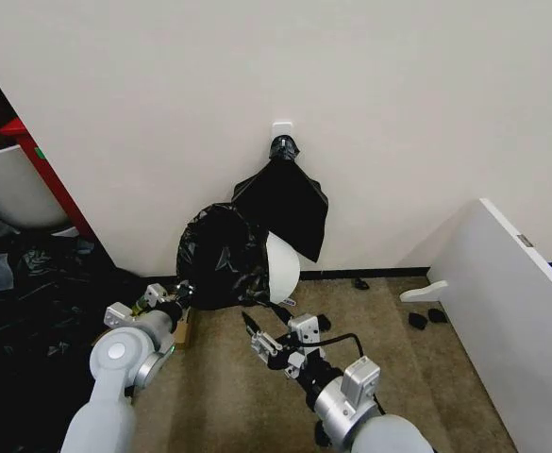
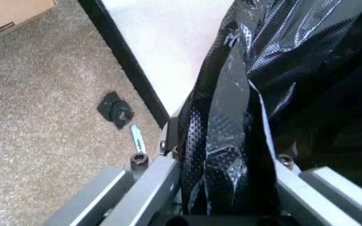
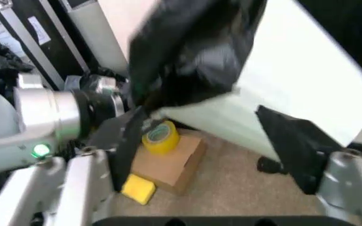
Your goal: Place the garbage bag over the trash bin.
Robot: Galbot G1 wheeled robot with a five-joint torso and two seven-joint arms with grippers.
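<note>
- Bin lies tipped on its side against the wall base, mouth twd the robot's left, bottom twd its right; long axis runs roughly left-right along the wall.
- Garbage bag is bunched over the mouth end, covering approx. the left half of the bin; white wall of the far half is bare.
- Left gripper sits at the bag's lower left edge, closed tight on a fold of the black film – left wrist view shows the plastic pinched betw. both fingers.
- Right gripper hovers just below and in front of the bin, fingers spread wide, nothing in them; right wrist view shows the bin wall betw. and beyond the fingers, apart from them.
- Key relation: uncovered part lies twd the robot's right of the left gripper, so the film prob. must travel along the bin's axis, left to right. Left arm is the nearer one to the bag edge; right is nearer the bin body, well placed to steady it.
- Separate bunch of black bags hangs on the wall above – not the one in use.
</note>
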